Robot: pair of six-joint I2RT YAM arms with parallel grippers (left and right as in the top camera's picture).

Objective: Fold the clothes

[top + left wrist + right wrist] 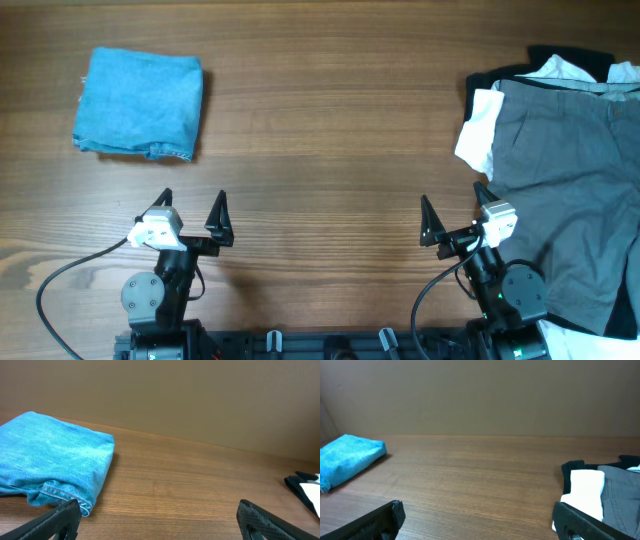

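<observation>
Looking down from overhead, you have both arms sitting at the near edge of the table (330,120), and neither has hold of anything. Your left gripper (192,203) stands with its jaws spread as wide as they go, with only bare wood between them. Your right gripper (452,205) is just as wide and grips nothing either.

The light-blue jeans (140,103) lie folded into a compact, roughly square bundle at the far left of the table, well apart from the left gripper and ahead of it. In the left wrist view a stitched hem shows at the bundle's near lower corner.

The other clothes lie in a loose pile at the right edge. The grey trousers (560,170) are spread flat on top, a white garment (480,130) pokes out at their left side, and a black garment (570,58) shows underneath at the far end. The right gripper's outer finger is just beside the trousers' left edge, but from above you cannot tell whether it touches the cloth.
</observation>
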